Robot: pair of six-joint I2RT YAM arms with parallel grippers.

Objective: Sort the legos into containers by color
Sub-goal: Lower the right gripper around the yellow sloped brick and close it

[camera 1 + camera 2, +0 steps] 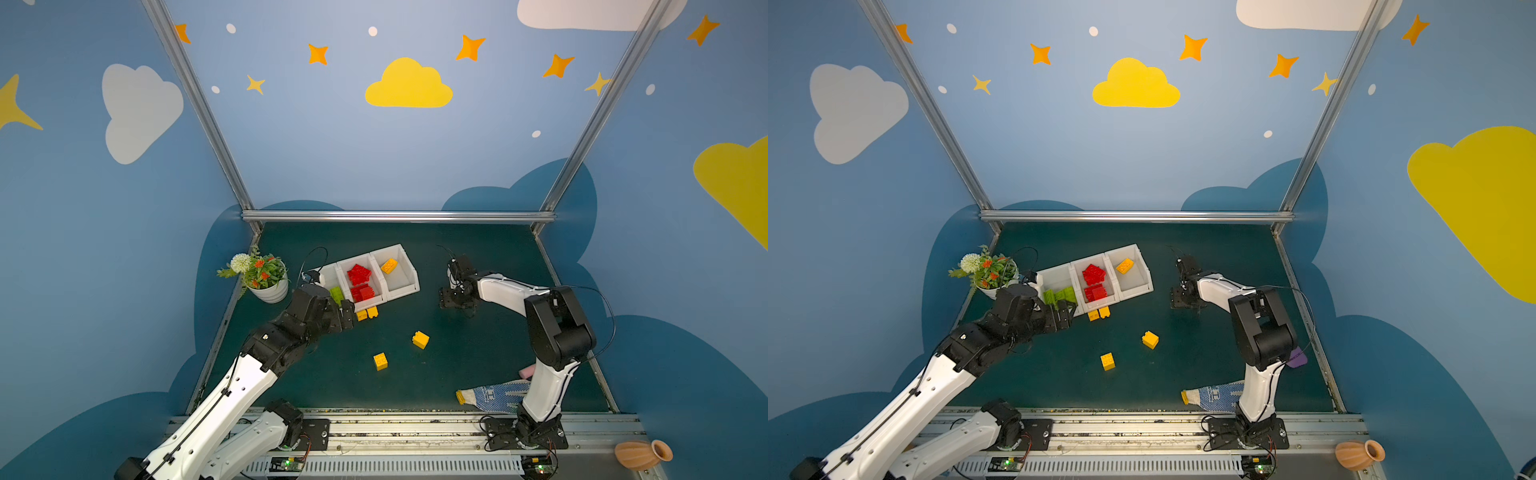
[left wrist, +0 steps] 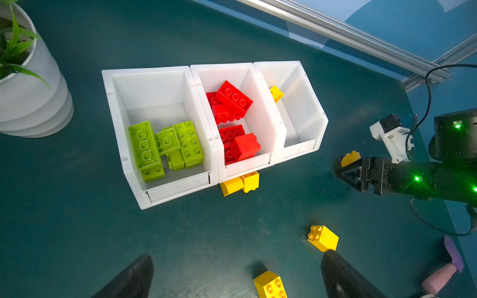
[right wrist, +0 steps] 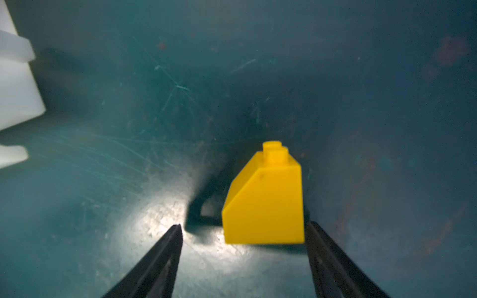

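— Where's that sloped yellow brick point(image 3: 263, 203)?
— On the counter point(image 3: 154, 103), beside the containers point(image 2: 196, 77), between the parted jaws of the right pincer point(image 3: 244, 227). One finger maybe touches it; it's blurry.
— The rest?
— Green legos point(image 2: 165, 144) and red legos point(image 2: 232, 98) sit binned; two yellow legos point(image 2: 240, 183) touch the bins' front. Left pincer point(image 2: 237, 256) gapes wide, empty.

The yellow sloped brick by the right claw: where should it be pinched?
Probably low on the yellow sloped brick: its upright back face and the short upright lip under the slope, coming in as the right claw sits, astride it. Higher, a finger would meet the slope and might slide.
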